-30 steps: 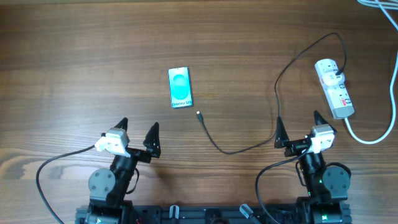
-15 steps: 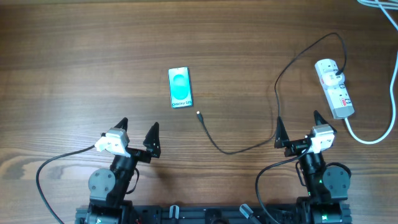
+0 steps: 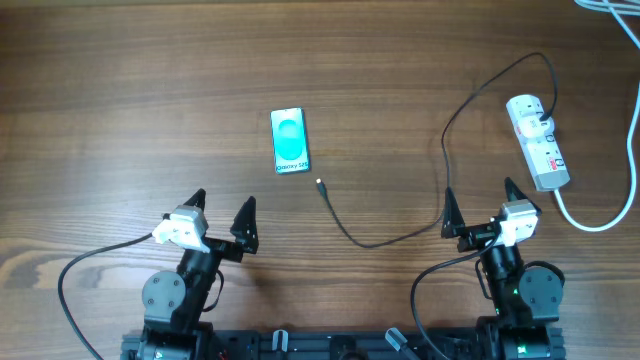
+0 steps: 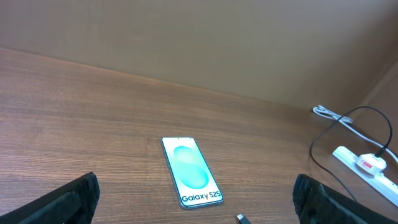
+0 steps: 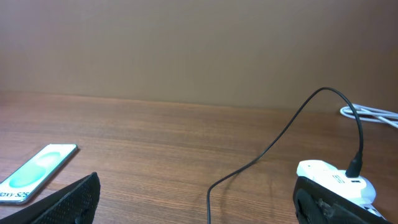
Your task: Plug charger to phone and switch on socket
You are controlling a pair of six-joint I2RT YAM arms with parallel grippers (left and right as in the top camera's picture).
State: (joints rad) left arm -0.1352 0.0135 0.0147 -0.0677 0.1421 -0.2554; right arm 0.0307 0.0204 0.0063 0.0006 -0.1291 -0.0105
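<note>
The phone lies flat screen-up on the wooden table, teal screen lit; it also shows in the left wrist view and at the left edge of the right wrist view. The charger cable runs from its metal-tipped connector, just below right of the phone, round to its black plug in the socket at the right. The connector shows in the left wrist view. My left gripper and right gripper are both open and empty near the front edge.
The socket's white cord loops off the right side of the table. A brown wall stands behind the table in both wrist views. Another white cord crosses the far right corner.
</note>
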